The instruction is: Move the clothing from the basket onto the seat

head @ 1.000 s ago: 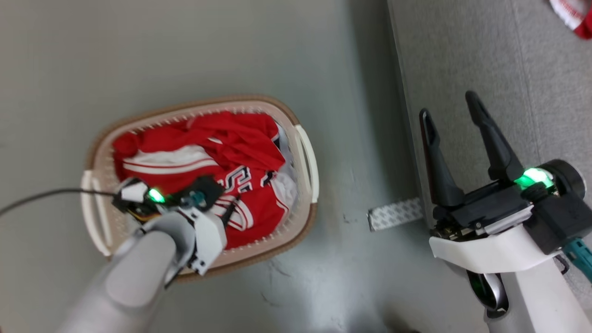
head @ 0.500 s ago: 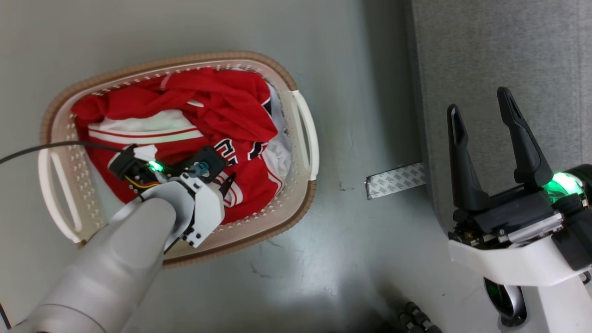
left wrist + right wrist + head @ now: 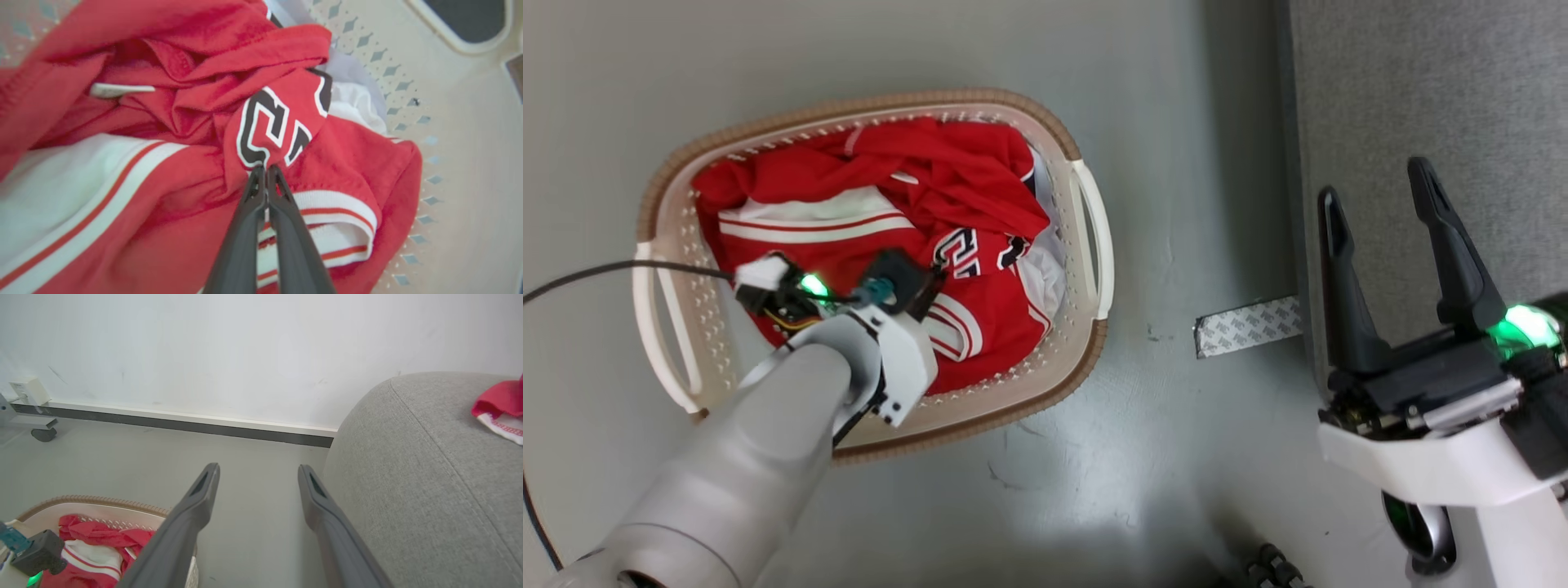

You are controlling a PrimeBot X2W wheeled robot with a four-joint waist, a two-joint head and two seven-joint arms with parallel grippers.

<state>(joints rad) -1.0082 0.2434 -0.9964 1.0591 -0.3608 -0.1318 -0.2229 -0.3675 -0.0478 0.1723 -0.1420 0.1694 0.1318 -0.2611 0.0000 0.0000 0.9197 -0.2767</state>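
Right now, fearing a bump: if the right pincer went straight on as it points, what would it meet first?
Probably the wall, beyond the floor; but the seat lies close beside the right pincer, so a finger might graze it first. Depth is unclear.

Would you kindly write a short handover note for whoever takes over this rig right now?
Left gripper: shut on a fold of the numbered red jersey, down inside the laundry basket.
Right gripper: open and empty, held by the edge of the grey sofa.
Done: one red-and-white garment lies on the sofa.
Left: lift the pinched jersey out and carry it to the sofa. The rest of the red clothing in the basket follows.
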